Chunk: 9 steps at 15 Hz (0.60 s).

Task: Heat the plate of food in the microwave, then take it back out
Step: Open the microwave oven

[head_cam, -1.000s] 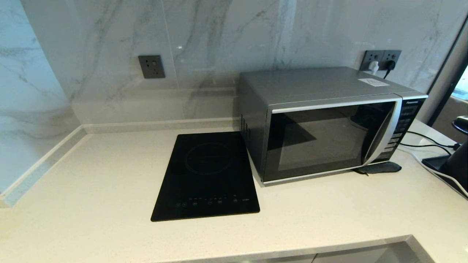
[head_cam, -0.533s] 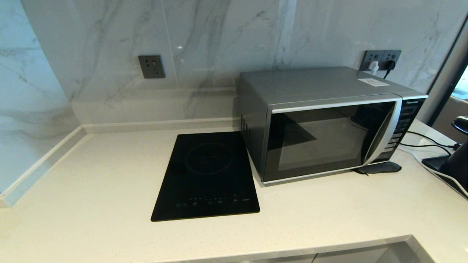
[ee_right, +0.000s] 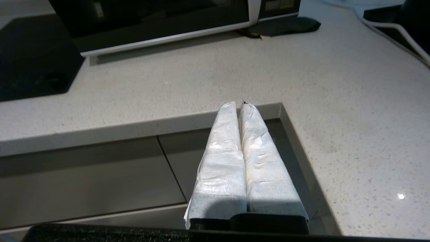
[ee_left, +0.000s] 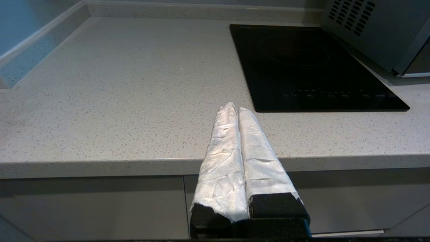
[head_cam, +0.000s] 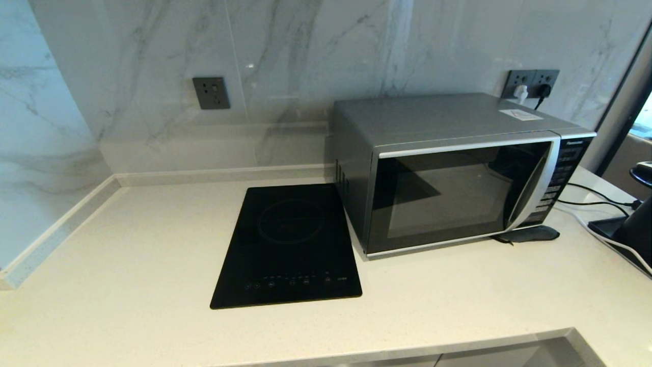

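The silver-grey microwave (head_cam: 458, 168) stands at the back right of the counter with its dark glass door closed; its lower front edge (ee_right: 161, 30) shows in the right wrist view and its vented side (ee_left: 373, 30) in the left wrist view. The plate of food is out of view. Neither arm appears in the head view. My left gripper (ee_left: 235, 107) is shut and empty, its white-wrapped fingers held just off the counter's front edge, left of the hob. My right gripper (ee_right: 239, 105) is shut and empty, hovering by the counter's inner corner in front of the microwave.
A flat black induction hob (head_cam: 290, 244) lies left of the microwave. A dark flat object (head_cam: 530, 233) sits at the microwave's front right corner. Cables (head_cam: 596, 199) and a black appliance (head_cam: 631, 229) occupy the far right. Wall sockets (head_cam: 211, 93) are on the marble backsplash.
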### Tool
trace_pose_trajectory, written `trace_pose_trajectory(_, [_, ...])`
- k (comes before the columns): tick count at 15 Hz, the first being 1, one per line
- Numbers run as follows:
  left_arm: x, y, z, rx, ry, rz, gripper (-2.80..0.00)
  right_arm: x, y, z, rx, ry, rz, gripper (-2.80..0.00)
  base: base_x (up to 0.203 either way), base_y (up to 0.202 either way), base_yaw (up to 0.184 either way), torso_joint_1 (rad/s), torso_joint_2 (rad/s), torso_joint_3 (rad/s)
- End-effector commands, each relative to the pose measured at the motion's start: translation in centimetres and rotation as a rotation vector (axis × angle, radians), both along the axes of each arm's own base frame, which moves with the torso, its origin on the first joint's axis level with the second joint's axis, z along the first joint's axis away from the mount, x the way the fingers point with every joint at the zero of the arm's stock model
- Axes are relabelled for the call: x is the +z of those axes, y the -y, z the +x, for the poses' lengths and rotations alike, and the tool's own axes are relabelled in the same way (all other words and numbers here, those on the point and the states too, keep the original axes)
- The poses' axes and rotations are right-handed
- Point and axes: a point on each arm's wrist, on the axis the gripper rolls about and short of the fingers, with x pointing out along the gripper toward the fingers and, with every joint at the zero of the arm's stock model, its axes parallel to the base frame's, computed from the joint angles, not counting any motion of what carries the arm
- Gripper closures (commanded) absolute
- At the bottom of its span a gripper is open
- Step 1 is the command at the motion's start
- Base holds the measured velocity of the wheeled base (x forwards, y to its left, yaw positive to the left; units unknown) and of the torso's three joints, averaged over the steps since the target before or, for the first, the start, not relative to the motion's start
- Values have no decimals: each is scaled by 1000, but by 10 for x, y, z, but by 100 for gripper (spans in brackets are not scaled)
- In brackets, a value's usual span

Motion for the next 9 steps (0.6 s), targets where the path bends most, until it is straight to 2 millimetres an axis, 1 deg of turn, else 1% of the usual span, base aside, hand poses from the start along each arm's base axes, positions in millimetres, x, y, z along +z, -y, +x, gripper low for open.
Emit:
trace_pose_trajectory(1, [0,0,0,1,-1,-1,0,45,0,-5,-2,30,9,0,0,0,0,0,0,0])
trace_pose_trajectory(3, [0,0,0,1,-1,-1,0,90,0,4,1,-9,23,0,0,0,0,0,0,0])
trace_pose_trajectory(5, [0,0,0,1,-1,-1,0,125,0,20,2,-48,27,0,0,0,0,0,0,0])
trace_pose_trajectory(7, [0,0,0,1,-1,-1,0,152,0,45,-10,-99,-3,0,0,0,0,0,0,0])
trace_pose_trajectory(9, [0,0,0,1,-1,-1,0,172,1,69,-54,-145,-87,0,0,0,0,0,0,0])
